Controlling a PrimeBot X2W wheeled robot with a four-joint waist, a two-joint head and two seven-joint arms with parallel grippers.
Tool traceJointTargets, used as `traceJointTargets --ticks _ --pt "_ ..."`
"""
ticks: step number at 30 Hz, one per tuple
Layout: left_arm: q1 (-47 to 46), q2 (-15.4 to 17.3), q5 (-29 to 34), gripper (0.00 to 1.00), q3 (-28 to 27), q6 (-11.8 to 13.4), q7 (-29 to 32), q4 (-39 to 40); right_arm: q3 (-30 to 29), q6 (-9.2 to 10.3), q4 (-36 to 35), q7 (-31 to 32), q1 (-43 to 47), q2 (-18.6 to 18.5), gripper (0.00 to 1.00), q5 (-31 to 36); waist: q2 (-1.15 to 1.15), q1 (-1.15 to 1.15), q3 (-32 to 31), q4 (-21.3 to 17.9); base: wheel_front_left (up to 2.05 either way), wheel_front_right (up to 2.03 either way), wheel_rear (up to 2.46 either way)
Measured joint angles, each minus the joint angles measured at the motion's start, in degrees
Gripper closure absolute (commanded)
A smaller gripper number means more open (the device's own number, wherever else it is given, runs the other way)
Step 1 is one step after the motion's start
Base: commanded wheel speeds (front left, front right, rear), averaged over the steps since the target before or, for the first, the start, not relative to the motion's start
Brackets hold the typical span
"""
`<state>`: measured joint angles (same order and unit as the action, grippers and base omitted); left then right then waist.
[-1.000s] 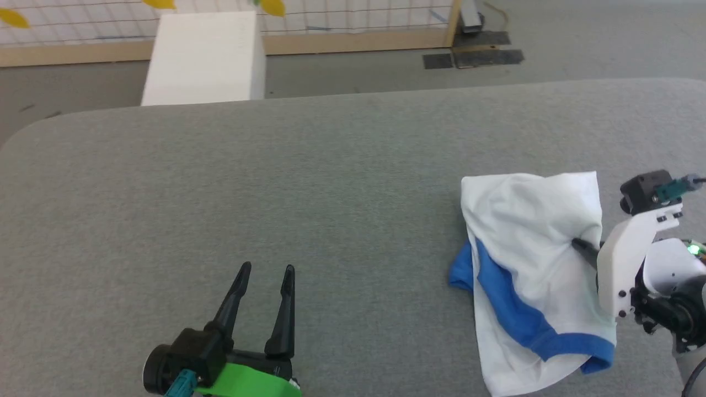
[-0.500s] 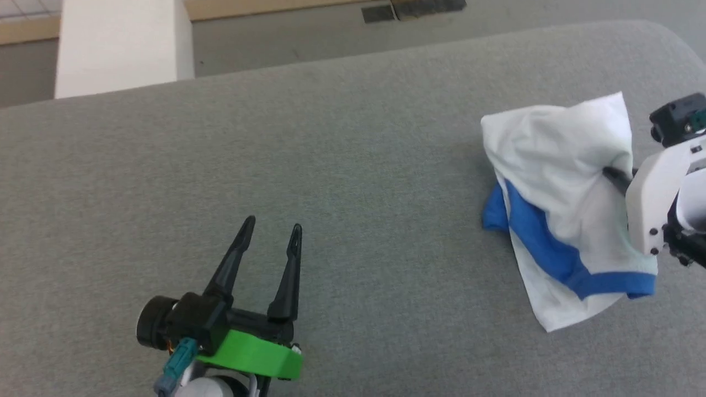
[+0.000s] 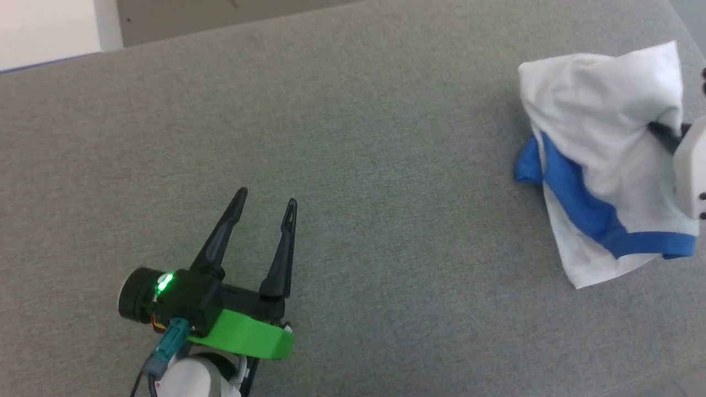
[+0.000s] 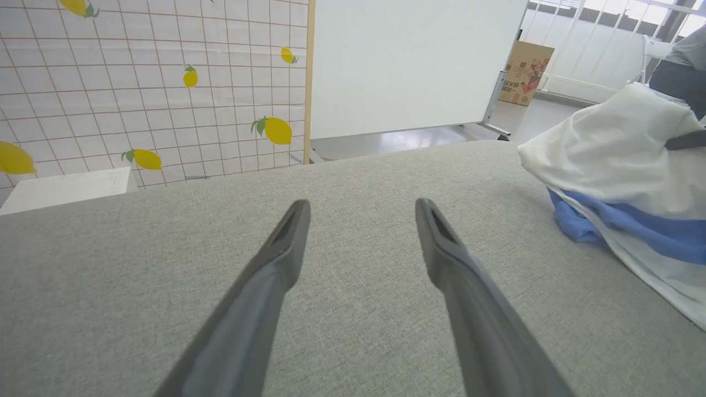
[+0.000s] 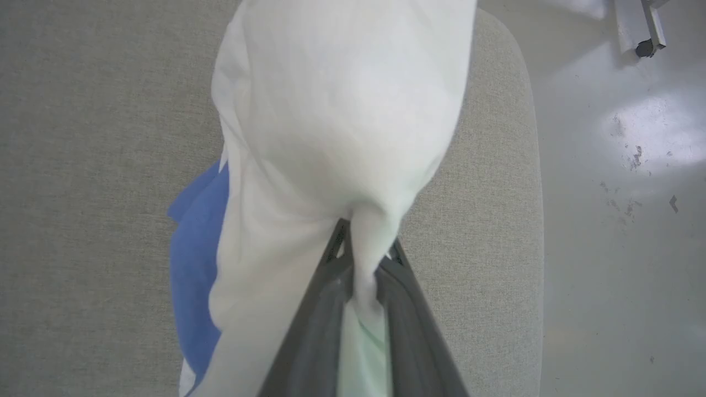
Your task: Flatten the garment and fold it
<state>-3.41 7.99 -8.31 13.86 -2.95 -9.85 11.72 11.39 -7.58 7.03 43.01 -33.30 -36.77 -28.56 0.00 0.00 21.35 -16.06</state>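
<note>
Head view: one garment point(image 3: 601, 105), right tool point(image 5: 367, 240) pinching; left tool point(image 3: 266, 197) spread

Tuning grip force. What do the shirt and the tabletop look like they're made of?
Shirt: thin, soft knit, likely cotton or a blend; matte, drapes in loose folds and bunches where the right hand pinches it.
Tabletop: grey woven or felt-like fabric cover, matte; fine speckled weave, rounded edge. What's beneath, can't tell.

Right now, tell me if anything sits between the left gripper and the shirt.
Nothing visible does. Bare grey table lies between the open left gripper and the garment, which hangs bunched from the shut right gripper at the table's right end.
</note>
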Motion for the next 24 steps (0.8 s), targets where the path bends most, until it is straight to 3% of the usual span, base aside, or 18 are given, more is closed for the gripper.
traceJointTargets --ticks 12,24 --pt "-3.0 2.3 1.9 0.0 0.5 0.0 3.3 4.5 2.7 -0.01 3.4 -6.9 -2.7 -11.1 1.0 -2.6 0.0 0.0 6.7 -1.8 0.0 0.0 0.0" --pt "-5.0 3.9 3.1 0.0 1.3 0.0 5.7 7.9 8.8 -0.02 9.7 -14.7 -8.8 -18.3 1.0 -1.7 0.0 0.0 11.9 -0.9 0.0 0.0 0.0"
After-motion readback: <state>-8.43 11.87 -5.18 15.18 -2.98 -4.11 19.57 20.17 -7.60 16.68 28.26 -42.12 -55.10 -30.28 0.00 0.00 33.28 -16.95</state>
